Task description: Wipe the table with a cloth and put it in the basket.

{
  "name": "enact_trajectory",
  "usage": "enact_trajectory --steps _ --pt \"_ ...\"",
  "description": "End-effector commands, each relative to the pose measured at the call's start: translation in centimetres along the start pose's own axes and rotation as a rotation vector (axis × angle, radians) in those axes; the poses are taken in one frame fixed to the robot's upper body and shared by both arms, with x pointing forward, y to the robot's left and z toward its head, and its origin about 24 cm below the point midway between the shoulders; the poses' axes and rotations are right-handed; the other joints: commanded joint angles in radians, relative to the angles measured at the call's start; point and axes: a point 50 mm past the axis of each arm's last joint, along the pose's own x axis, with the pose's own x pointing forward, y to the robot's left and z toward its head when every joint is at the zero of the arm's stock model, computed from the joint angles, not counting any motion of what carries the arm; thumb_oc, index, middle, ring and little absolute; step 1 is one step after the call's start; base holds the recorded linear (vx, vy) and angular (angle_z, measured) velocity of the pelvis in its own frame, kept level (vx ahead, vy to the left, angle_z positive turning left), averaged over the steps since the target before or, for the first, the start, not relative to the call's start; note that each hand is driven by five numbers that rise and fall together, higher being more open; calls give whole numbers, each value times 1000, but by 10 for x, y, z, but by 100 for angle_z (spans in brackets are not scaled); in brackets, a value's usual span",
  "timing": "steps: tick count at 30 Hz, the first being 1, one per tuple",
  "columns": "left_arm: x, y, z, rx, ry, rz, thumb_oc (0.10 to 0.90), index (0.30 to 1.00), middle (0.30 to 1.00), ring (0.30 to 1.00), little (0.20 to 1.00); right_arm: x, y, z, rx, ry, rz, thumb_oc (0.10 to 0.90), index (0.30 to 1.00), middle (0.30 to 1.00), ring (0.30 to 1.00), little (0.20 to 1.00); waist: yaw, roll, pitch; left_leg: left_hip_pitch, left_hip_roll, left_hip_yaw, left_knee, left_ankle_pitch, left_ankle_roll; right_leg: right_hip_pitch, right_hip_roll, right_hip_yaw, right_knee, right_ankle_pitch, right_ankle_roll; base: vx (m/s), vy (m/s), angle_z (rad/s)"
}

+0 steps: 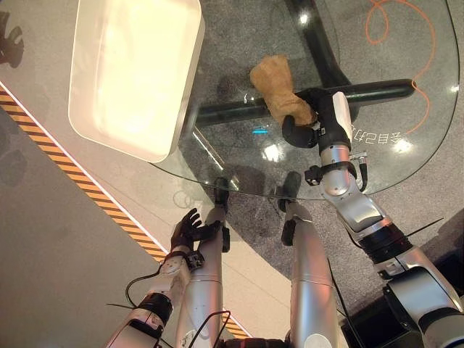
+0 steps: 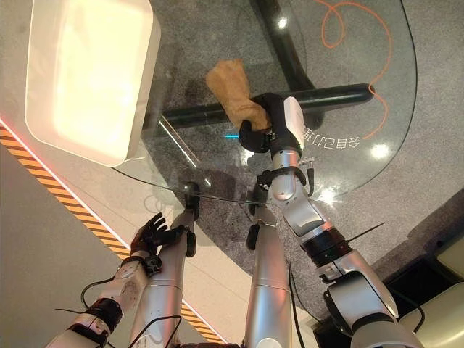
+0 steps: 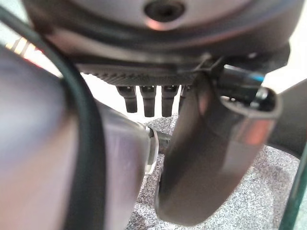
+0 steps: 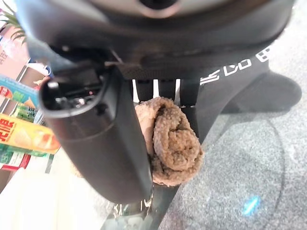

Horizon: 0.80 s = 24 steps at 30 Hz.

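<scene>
Grey speckled carpet is lying under the glass; orange-black hazard tape is running diagonally at left, orange line is looping far right, ceiling lights are glaring.

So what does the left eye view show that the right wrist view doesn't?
Left eye view alone: the left hand open, low beside the table edge. Right wrist view alone: the cloth's bunched end, seen close. Both: the white rectangular basket resting on the round glass table, and the right hand gripping the tan terry cloth.

Orange line looping on glass table; striped floor tape.
</scene>
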Motion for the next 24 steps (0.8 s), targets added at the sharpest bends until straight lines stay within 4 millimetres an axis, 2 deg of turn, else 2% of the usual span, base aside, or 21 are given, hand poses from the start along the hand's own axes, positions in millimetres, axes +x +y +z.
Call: enact_trajectory --steps 1,10,24 --pt "-18 5 -41 32 122 14 800 900 900 900 900 -25 43 38 89 -198 308 100 300 300 300 200 18 35 -20 -78 -63 108 76 -28 64 -31 54 -22 -87 90 16 0 0 0" --pt "-17 8 -41 38 124 17 800 900 900 900 900 -29 48 42 82 -234 408 100 300 300 300 200 19 35 -20 -85 -61 108 81 -27 64 -40 52 -24 -79 90 16 0 0 0" --pt "-17 10 -39 42 122 19 800 900 900 900 900 -30 46 38 71 -240 418 100 300 300 300 200 19 35 -20 -96 -60 106 85 -26 65 -52 49 -26 -76 94 17 0 0 0"
